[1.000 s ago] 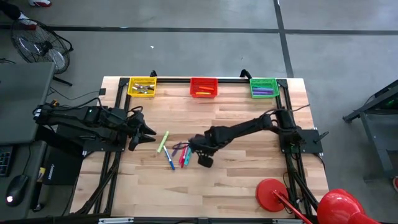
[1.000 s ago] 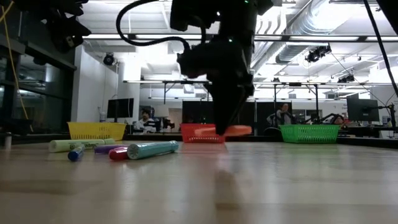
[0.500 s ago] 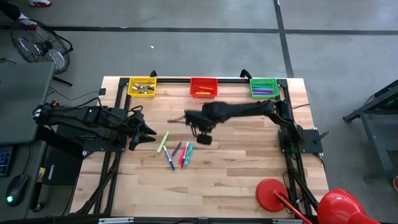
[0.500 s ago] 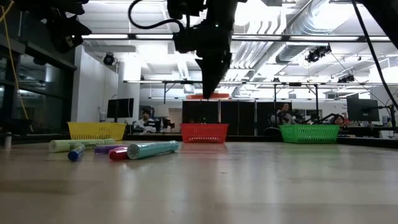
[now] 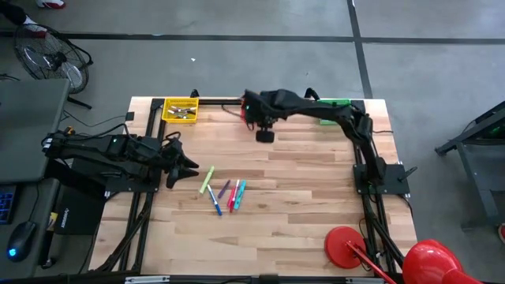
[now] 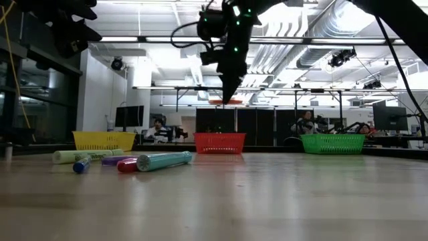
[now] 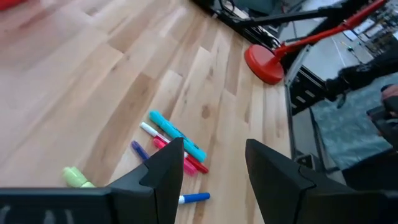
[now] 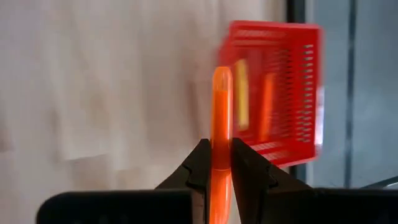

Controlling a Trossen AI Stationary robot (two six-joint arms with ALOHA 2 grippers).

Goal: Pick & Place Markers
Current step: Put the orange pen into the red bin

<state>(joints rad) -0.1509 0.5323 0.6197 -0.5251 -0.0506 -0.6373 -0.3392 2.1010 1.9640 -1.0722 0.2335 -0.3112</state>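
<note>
Near the bench's far edge, the right tool (image 8: pixel 216 163) grips an orange marker (image 8: pixel 221 118) above the red basket (image 8: pixel 292 93), seemingly to drop it in, while the left tool (image 7: pixel 211 168) waits open at the left edge.

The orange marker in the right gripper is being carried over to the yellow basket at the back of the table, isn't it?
Not the yellow one. The right gripper, shut on the orange marker, hangs by the red basket, as the right wrist view shows. The yellow basket stands farther left.
</note>
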